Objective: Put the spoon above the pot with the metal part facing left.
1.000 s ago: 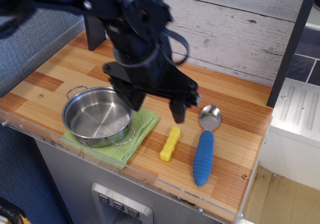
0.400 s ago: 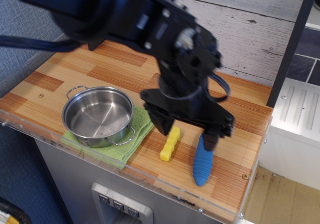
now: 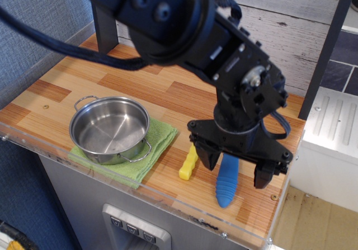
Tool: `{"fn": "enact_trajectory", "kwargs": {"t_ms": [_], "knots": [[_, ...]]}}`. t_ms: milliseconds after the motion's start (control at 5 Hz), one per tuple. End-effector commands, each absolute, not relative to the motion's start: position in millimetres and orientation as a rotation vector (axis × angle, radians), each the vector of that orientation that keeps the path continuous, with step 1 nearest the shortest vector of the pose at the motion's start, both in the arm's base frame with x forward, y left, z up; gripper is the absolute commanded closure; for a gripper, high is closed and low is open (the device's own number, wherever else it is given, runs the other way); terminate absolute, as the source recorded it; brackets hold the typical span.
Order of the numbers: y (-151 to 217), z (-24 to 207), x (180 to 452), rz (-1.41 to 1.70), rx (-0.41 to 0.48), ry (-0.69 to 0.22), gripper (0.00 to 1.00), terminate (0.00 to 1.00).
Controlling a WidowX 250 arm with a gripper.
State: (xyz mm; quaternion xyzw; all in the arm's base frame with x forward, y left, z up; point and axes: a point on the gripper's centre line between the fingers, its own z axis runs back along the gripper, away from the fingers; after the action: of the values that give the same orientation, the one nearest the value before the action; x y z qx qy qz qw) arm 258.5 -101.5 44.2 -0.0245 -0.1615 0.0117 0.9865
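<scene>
The spoon's ribbed blue handle (image 3: 227, 180) lies on the wooden counter at the front right, pointing toward the front edge. Its metal part is hidden behind my gripper. The steel pot (image 3: 109, 129) stands upright on a green cloth (image 3: 150, 156) at the front left. My gripper (image 3: 236, 168) hangs open over the spoon, with one finger (image 3: 205, 154) left of the handle and the other finger (image 3: 265, 170) right of it. The fingers straddle the handle's upper half; I cannot tell whether they touch it.
A small yellow bumpy block (image 3: 189, 163) lies just left of the spoon, close to my left finger. A clear plastic lip runs along the counter's front edge (image 3: 168, 197). A pale plank wall (image 3: 302, 32) stands behind, and a dark post (image 3: 325, 48) rises at the right.
My arm has swung from over the pot's right side to the right and toward the front. The open gripper now hangs over the spoon and hides its metal bowl. The spoon, block and pot have not moved.
</scene>
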Motion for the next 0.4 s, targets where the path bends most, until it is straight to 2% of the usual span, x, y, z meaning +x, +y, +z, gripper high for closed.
{"fn": "enact_trajectory", "kwargs": {"t_ms": [0,200], "knots": [[-95.1,41.2,265.5,0.063,-0.041,-0.344,0.0,0.0],[-93.8,33.8,270.5,0.096,-0.047,-0.336,0.0,0.0]]}}
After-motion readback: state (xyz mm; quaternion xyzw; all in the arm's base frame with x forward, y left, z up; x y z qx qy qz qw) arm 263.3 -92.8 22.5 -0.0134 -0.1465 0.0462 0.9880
